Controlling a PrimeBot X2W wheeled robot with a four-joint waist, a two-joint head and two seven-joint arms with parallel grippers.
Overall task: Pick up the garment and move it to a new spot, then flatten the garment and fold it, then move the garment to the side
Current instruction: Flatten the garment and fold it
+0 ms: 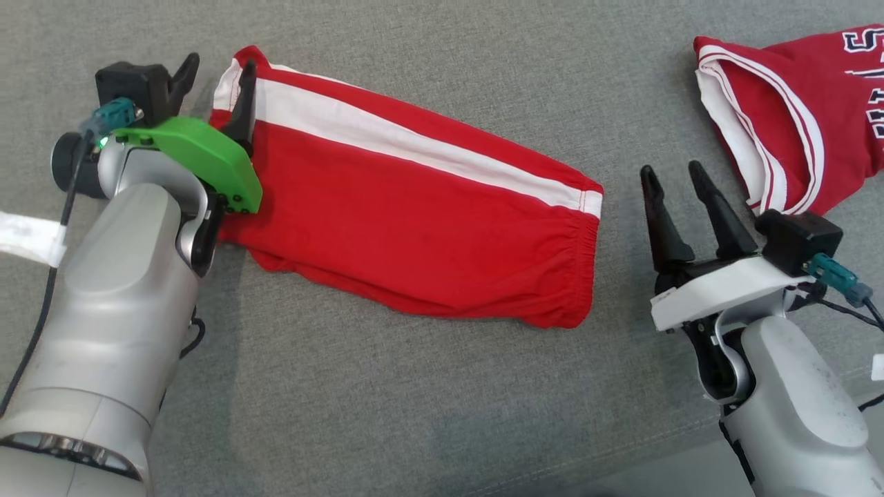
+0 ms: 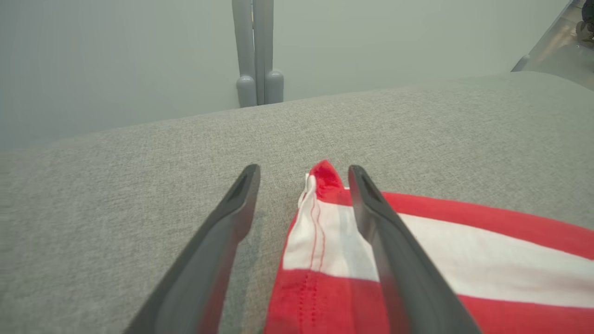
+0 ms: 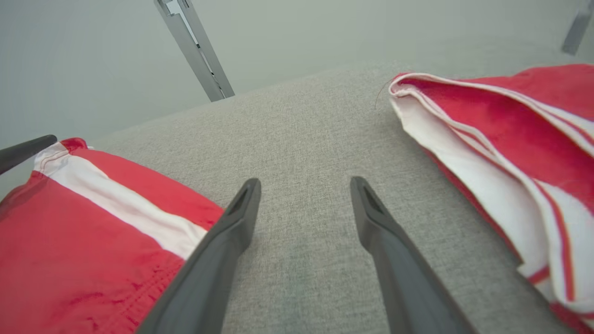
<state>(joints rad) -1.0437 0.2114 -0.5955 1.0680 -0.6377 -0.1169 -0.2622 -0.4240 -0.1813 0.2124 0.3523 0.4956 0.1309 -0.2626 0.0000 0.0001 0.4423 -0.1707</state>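
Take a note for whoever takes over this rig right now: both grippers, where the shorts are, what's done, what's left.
Left gripper: open, holding nothing, fingers either side of the left corner of the red shorts with a white side stripe.
Right gripper: open, over the bare grey fabric surface, between the shorts and a red-and-white jersey.
Shorts: lying flat, apparently folded in half, held by neither gripper.
Done: flattening and folding, by the look of it.
Left: probably moving the shorts to the side.

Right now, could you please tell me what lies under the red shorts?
The red shorts lie on the grey cushion, which shows around them. Anything between them is covered.
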